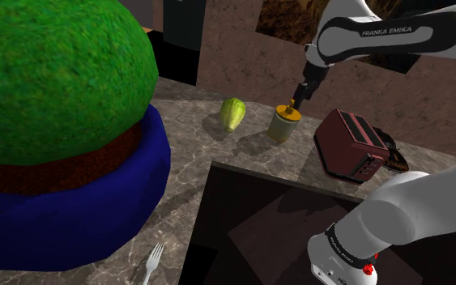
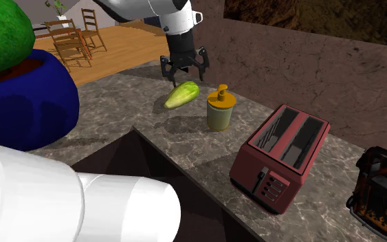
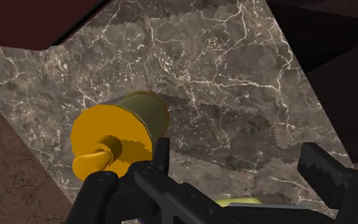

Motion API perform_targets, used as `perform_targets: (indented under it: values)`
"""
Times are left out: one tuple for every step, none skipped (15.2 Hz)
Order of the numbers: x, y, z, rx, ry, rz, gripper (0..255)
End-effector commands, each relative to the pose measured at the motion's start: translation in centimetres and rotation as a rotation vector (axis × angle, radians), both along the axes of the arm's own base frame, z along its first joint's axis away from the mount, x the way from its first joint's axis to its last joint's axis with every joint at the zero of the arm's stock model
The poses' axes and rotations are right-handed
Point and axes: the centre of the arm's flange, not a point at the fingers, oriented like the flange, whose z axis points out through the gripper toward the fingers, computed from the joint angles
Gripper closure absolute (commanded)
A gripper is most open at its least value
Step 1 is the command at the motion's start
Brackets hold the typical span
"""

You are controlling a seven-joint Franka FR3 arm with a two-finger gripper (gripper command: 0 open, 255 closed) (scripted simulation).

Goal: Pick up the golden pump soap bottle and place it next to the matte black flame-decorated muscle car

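While the gripper [image 2: 183,71] hangs above the counter [image 2: 116,113] with its two fingers spread apart and nothing between them, the soap bottle [image 2: 220,110] stands upright on the stone. It is near the toaster [image 2: 281,157], on the side away from the toy car [image 2: 384,196].

Step in hand, as judged: the approach to the pick, with no grasp made yet. In the wrist view the bottle's yellow pump top lies just outside one finger [image 3: 159,162], not in the gap, so the claw sits off-centre. A green vegetable [image 2: 181,95] lies beyond the bottle from the toaster. In the second exterior view the gripper appears more nearly over the vegetable than over the bottle.

Next move, as judged: shift the open fingers sideways until they straddle the bottle, lower them past the pump to the olive body, then close. The narrow pump neck looks a poor hold. The bottle must then travel over or round the toaster to the black car with orange flames, and bare counter shows between toaster and car.

Writing: "FRANKA EMIKA" reads on the arm [image 1: 388,32] in the shoulder view. No label can be read on the bottle, toaster or car.
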Motion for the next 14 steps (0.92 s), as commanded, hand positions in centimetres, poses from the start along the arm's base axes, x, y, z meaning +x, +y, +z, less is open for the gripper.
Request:
perform_targets:
  values:
    - [1.4, -2.1, -1.2, -0.004, -0.008, -0.001, 0]
    - [2.0, -3.1, -1.7, -0.005, -0.011, -0.001, 0]
    - [2.7, -4.1, -2.2, -0.006, -0.014, -0.002, 0]
    - [3.3, -5.1, -2.6, -0.007, -0.018, -0.002, 0]
    - [4.0, -6.1, -3.1, -0.009, -0.021, -0.003, 0]
    - [4.6, -7.1, -3.6, -0.010, -0.024, -0.004, 0]
    - [5.3, -8.1, -4.0, -0.011, -0.028, -0.004, 0]
    - [5.9, -9.1, -4.5, -0.012, -0.031, -0.005, 0]
    - [6.6, -10.1, -5.0, -0.014, -0.034, -0.005, 0]
    - [7.2, -11.1, -5.4, -0.015, -0.038, -0.006, 0]
    - [7.9, -12.1, -5.9, -0.016, -0.041, -0.007, 0]
    - [8.6, -13.1, -6.3, -0.017, -0.044, -0.007, 0]
    - [9.0, -13.7, -6.6, -0.018, -0.046, -0.008, 0]
    - [9.0, -13.8, -7.1, -0.018, -0.046, -0.008, 0]
